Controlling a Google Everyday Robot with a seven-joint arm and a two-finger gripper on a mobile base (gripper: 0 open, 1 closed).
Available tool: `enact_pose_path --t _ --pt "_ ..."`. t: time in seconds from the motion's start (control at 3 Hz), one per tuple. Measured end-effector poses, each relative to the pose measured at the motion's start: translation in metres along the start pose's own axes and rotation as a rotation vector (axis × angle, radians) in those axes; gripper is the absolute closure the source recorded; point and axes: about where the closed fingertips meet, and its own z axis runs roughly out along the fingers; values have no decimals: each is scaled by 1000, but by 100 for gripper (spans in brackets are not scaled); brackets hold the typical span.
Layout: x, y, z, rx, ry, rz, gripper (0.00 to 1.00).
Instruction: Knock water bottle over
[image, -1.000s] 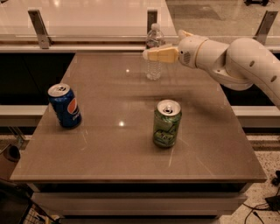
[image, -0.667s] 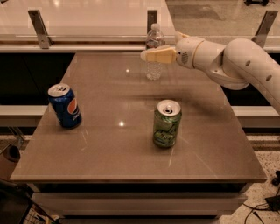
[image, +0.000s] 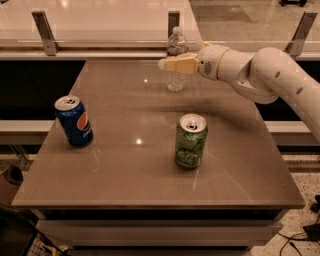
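Clear ribbed plastic with a white cap, the bottle (image: 175, 80) stands upright near the far edge of the surface (image: 135, 170), a little right of its middle. The pincer (image: 166, 64) reaches in from the right at the end of the white arm (image: 270, 75). It lies across the bottle's front at about label height, its tip just past the bottle's left side. It may be touching the bottle or just short of it; I cannot tell which, but the pincer is released.

By my reading the step in hand is the contact itself. The approach is made and the bottle is not yet tipped, so the task is close to done but unfinished. The next move is to close the open fingers around the bottle.

The far edge lies just behind the bottle, with a ledge (image: 100, 50) and a metal post (image: 173, 20) beyond. A push away from the camera could send the bottle off or jam it there. Leftward the surface is open along the far edge. Toward the camera there is room before the green can (image: 190, 141), and the blue can (image: 74, 121) stands well apart at the left. A push left or toward the camera seems safest, though a round bottle may roll once it is down.
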Motion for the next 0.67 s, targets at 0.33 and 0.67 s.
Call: enact_pose_path --t 0.33,0.67 --pt "-3 -1 8 -12 -13 -2 0" --pt "-4 1 9 -15 -13 -2 17"
